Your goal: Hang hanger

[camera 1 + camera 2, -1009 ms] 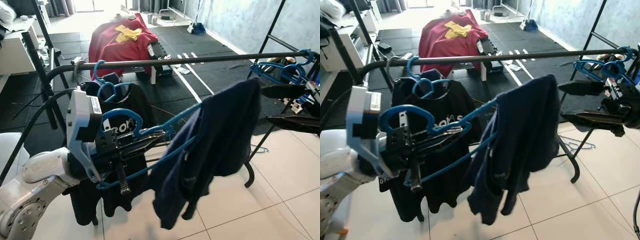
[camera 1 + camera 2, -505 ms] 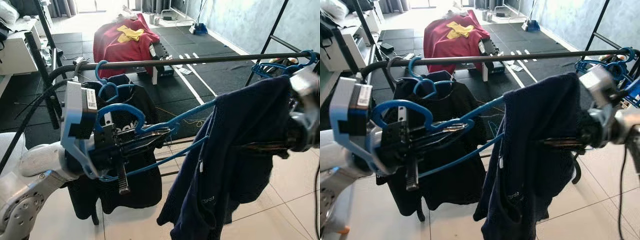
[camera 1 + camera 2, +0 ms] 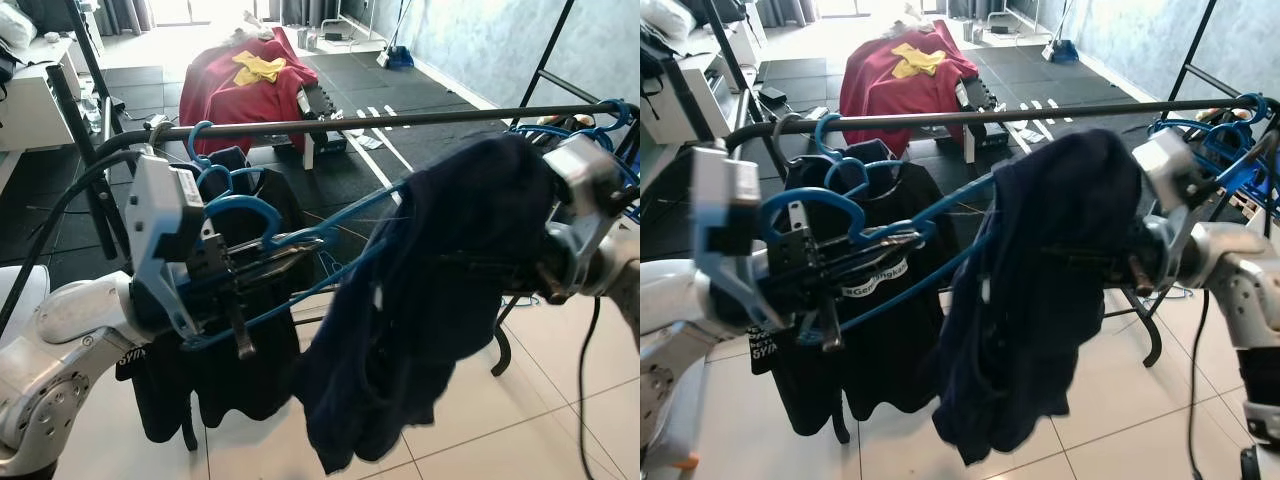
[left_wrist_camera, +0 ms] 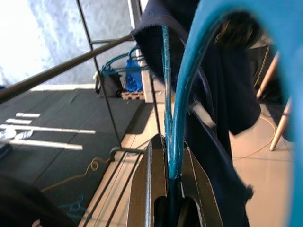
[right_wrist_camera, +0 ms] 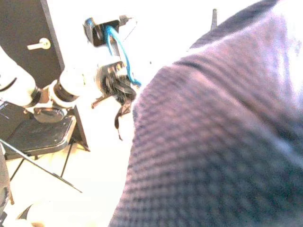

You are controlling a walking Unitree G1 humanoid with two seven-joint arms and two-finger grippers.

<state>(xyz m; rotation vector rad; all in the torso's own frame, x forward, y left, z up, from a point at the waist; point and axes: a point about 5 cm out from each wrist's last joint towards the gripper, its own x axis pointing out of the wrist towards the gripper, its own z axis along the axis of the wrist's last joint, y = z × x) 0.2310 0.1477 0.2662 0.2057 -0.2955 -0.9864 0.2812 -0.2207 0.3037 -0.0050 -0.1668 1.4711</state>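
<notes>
A blue hanger (image 3: 345,222) carries a dark navy garment (image 3: 420,310) and is held level in front of the black rail (image 3: 400,117), a little below it. My left gripper (image 3: 300,248) is shut on the hanger's neck, just under its hook (image 3: 240,208). In the left wrist view the black fingers (image 4: 147,184) squeeze the blue wire (image 4: 171,142). My right gripper (image 3: 515,275) presses into the garment from the right, its fingers buried in the cloth. The right wrist view shows navy fabric (image 5: 227,142) up close.
Black T-shirts (image 3: 250,330) hang on blue hangers at the rail's left end. More blue hangers (image 3: 570,135) bunch at its right end. A red cloth heap (image 3: 240,80) lies on the dark mat behind. White furniture (image 3: 30,100) stands far left.
My right gripper has come in from the right and pushed into the garment, which has bunched up and risen. The left gripper has kept the hanger at about the same height.
</notes>
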